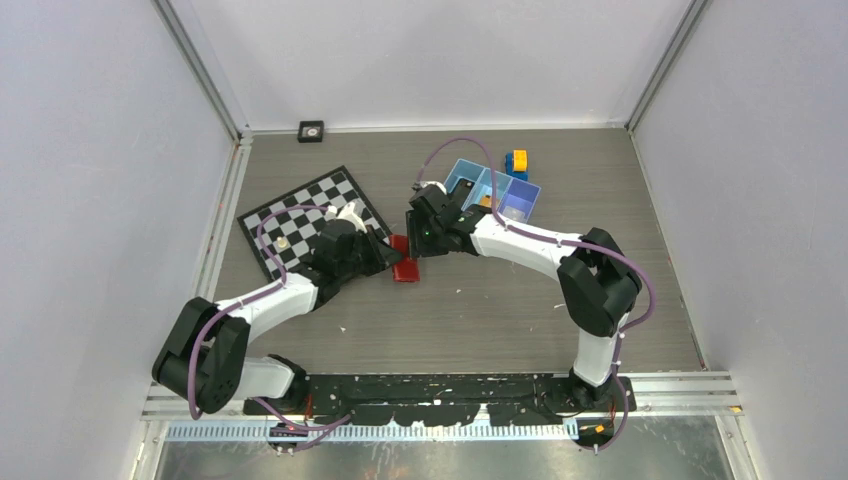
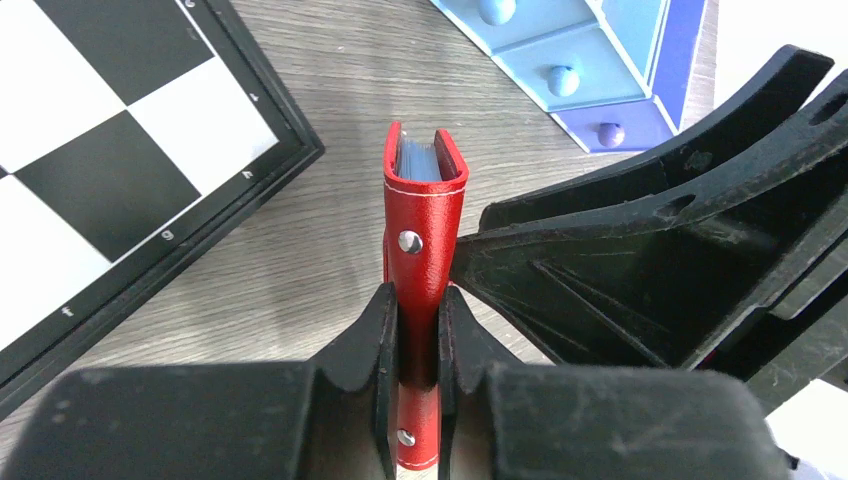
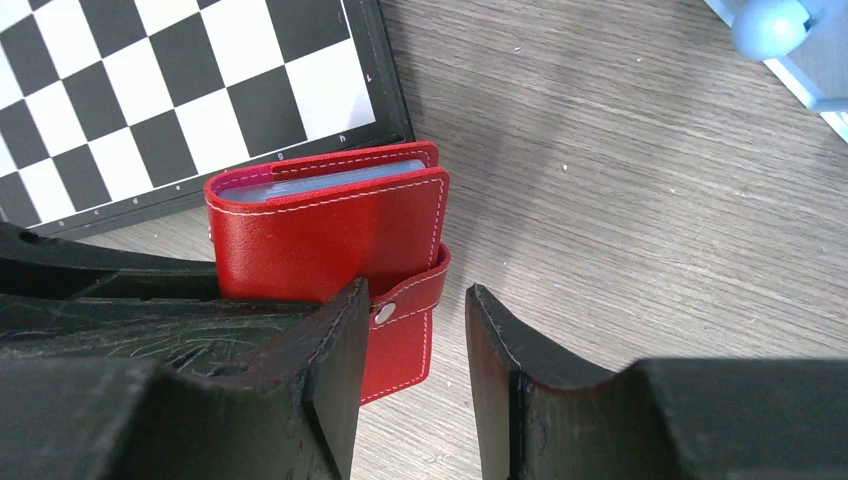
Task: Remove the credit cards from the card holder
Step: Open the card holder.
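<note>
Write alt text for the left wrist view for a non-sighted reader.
The left gripper is shut on a small red leather card holder held on edge, with the right gripper's black finger close beside it. A black-and-white chessboard lies left, a blue compartment tray beyond.

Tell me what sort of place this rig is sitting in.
Probably a lab test cell: plain white panel walls on metal posts enclose the wood-grain table, and unrelated props, a chessboard and a blue tray, sit on it.

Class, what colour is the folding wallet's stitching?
White, on the small red wallet; clearest in right wrist view.
</note>
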Tool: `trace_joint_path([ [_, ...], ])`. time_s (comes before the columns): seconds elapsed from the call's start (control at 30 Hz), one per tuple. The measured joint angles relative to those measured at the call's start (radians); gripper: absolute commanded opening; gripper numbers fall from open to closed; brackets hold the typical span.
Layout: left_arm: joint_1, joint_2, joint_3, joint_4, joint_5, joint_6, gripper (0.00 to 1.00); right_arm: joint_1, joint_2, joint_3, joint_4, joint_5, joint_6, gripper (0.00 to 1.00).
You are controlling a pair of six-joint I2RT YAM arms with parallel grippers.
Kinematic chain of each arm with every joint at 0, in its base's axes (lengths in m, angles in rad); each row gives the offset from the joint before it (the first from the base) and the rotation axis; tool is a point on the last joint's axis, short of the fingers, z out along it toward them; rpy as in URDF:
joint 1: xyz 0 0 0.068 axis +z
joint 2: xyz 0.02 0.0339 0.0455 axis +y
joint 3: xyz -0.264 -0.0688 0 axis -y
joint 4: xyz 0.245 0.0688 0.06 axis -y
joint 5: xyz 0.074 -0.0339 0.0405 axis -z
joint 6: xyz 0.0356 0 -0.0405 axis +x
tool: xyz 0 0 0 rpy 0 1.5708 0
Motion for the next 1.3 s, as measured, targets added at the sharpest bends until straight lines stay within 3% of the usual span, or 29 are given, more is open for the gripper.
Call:
trace_joint_path([
  [0.33,-0.003,-0.021,0.000,-0.059,-0.043,0.019,0.00,0.051,0.064,0.088,-0.083,0.112,-0.014,0.39],
  [0.7,-0.003,-0.073,0.002,-0.009,-0.045,0.018,0.00,0.027,0.100,0.064,-0.229,0.259,-0.044,0.36],
  [0.87,-0.003,-0.073,0.002,-0.006,-0.041,0.017,0.00,0.028,0.005,-0.038,-0.187,0.285,-0.044,0.42],
  [1.07,0.009,-0.064,0.002,0.020,0.006,0.000,0.00,0.023,-0.264,-0.217,-0.038,0.269,-0.040,0.67],
  [1.2,0.029,-0.040,0.002,0.060,0.048,-0.022,0.00,0.014,-0.395,-0.305,0.093,0.220,-0.040,0.69],
  [1.3,0.039,-0.015,0.002,0.095,0.084,-0.042,0.00,0.012,-0.403,-0.327,0.156,0.179,-0.039,0.67],
])
